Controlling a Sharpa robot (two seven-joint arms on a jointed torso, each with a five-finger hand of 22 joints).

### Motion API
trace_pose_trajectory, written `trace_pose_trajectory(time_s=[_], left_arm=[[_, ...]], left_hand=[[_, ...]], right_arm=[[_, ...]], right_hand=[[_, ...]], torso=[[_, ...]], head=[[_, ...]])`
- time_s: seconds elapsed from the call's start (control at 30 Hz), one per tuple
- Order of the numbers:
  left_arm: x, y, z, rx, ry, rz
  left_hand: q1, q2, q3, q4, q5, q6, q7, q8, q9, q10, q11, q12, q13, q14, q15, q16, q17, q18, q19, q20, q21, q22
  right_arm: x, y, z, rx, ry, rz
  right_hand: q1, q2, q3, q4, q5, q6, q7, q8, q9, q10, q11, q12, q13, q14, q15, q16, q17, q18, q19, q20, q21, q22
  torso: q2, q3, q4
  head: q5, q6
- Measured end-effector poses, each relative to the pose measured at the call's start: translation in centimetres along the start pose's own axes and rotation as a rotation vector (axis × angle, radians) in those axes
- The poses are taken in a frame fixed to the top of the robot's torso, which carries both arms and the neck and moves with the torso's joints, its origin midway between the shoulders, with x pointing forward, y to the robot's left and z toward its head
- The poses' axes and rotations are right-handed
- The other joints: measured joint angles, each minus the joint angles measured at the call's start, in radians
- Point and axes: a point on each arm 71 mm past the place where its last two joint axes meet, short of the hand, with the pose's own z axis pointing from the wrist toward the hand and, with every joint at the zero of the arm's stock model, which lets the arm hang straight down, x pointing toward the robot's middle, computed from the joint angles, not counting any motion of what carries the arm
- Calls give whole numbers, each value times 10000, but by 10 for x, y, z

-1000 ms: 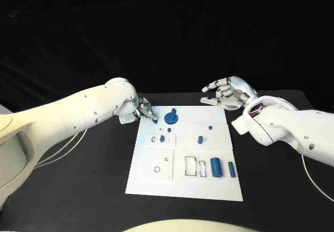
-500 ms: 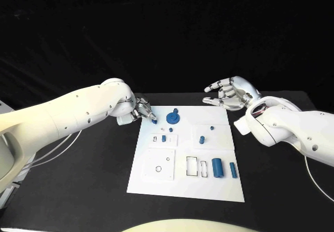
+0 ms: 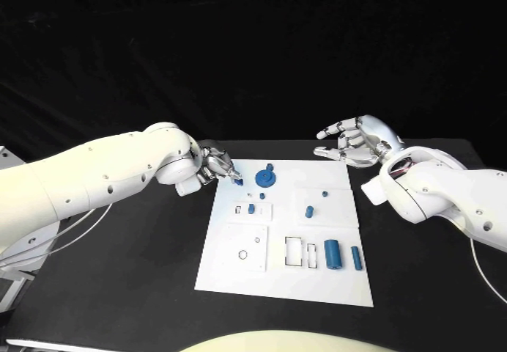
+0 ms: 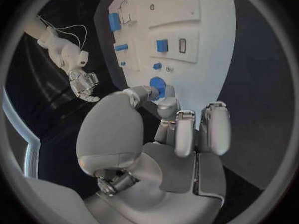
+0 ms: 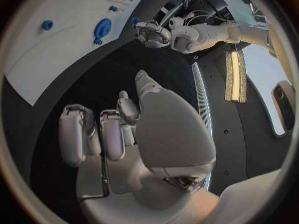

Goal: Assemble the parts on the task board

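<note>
The left hand [image 3: 217, 166] sits at the far left corner of the flat white rectangular task board [image 3: 291, 282], its fingertips [image 4: 151, 92] closed on a small blue plastic part [image 3: 234, 177] at the board's edge; in the left wrist view this small blue piece [image 4: 158, 86] lies directly beyond the thumb and finger, pinched between them. The right hand [image 3: 354, 143] hangs above the black table [image 3: 127, 279] just past the board's far right corner, fingers apart and loosely curled, holding nothing. Just beside the left hand, on the side toward the right hand, stands a round blue disc-shaped part with a raised knob [image 3: 265, 177]. Further out from both hands, toward the robot's body, a blue cylinder [image 3: 332, 254] and a narrower blue bar [image 3: 356, 257] lie beside two outlined rectangular slots. Judged by their look, the parts are rigid moulded plastic: light, stiff and smooth, hence liable to slip or twist under a light pinch but unlikely to break. The held piece is best gripped across its opposite sides, leaving its lower end free to enter a socket. The cylinder can roll if nudged; take it across its diameter at mid-length
</note>
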Motion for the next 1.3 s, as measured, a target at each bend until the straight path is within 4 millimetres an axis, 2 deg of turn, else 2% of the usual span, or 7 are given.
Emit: trace_pose_trajectory(time_s=[0.33,0.6,1.27,1.3], left_arm=[[21,4,-11,175,-348,687],[37,10,-10,102,-435,1577],[54,11,-4,49,-223,2513],[55,11,-3,50,-197,2566]], left_hand=[[-40,-39,-27,-27,75,34,-34,-1,6,52,19,0,-33,35,-34,0,-1,0,-1,0,43,-1],[-93,-92,-26,-27,78,36,-37,-1,41,52,20,0,-85,35,-34,0,-2,0,-1,0,43,-2],[-141,-141,-24,-30,76,105,-106,-35,51,53,22,-50,-174,35,-33,0,-3,1,-2,0,42,-4],[-141,-141,-23,-30,76,106,-107,-41,339,52,23,-50,-174,35,-33,0,-3,0,-2,0,42,-4]], right_arm=[[-1,0,-1,7,-19,-4],[-2,-1,-1,22,-34,-10],[-1,-1,-2,15,-11,6],[-1,-1,-2,12,-8,8]], right_hand=[[0,0,0,0,0,0,0,0,0,0,0,0,0,0,0,0,8,0,0,0,0,-1],[0,0,0,0,0,0,0,0,5,0,0,0,0,0,0,0,7,0,0,0,0,-2],[0,0,0,0,0,0,0,0,7,0,0,0,0,0,0,1,4,0,0,0,0,-5],[0,0,0,0,0,0,0,0,7,0,0,0,0,0,0,1,4,-1,0,0,0,-5]], torso=[[-18,-7,11],[-13,-4,13],[1,12,-13],[2,12,-13]], head=[[73,-50],[81,-64],[125,-65],[118,-65]])
